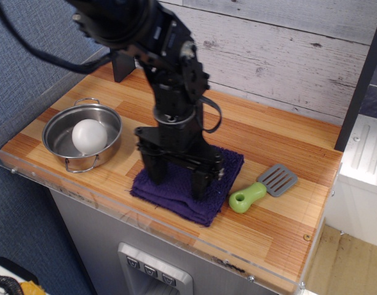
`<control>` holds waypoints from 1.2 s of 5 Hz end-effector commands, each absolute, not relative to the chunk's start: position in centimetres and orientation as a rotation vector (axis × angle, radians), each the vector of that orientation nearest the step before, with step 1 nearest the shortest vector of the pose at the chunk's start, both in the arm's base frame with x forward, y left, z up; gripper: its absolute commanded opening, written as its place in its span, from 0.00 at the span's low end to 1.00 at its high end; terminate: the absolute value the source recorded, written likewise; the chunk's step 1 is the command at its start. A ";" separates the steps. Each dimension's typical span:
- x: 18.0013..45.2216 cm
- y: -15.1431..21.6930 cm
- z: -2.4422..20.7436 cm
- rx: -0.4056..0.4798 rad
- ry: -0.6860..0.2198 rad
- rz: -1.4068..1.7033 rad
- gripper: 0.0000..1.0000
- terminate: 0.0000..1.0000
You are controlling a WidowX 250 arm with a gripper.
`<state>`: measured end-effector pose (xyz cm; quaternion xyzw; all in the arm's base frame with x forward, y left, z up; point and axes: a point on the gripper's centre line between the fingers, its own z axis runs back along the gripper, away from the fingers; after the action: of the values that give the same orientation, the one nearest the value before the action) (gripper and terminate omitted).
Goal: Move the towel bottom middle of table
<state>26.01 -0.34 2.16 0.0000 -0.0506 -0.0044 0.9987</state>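
The dark purple towel (pixel 183 200) lies flat near the front edge of the wooden table (pixel 271 224), about midway along it. My gripper (pixel 176 180) stands upright on it, its two black fingers (pixel 152 172) spread wide and their tips pressed into the cloth. The jaws are open, with nothing pinched between them. The arm hides the towel's back middle part.
A steel pot (pixel 59 144) holding a white ball (pixel 90 136) sits at the left. A green-handled grey spatula (pixel 262 188) lies just right of the towel, almost touching it. A dark post (pixel 122 66) stands at the back left. A clear acrylic rim (pixel 114 206) runs along the front edge.
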 end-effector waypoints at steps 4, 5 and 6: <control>27.9 0.1 12.8 -0.012 -0.292 -0.011 1.00 0.00; 29.9 0.8 14.0 -0.018 -0.259 0.011 1.00 0.00; 30.9 1.8 15.0 -0.024 -0.239 0.029 1.00 0.00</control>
<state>30.73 1.71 13.88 -0.0145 -0.0970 0.0130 0.9951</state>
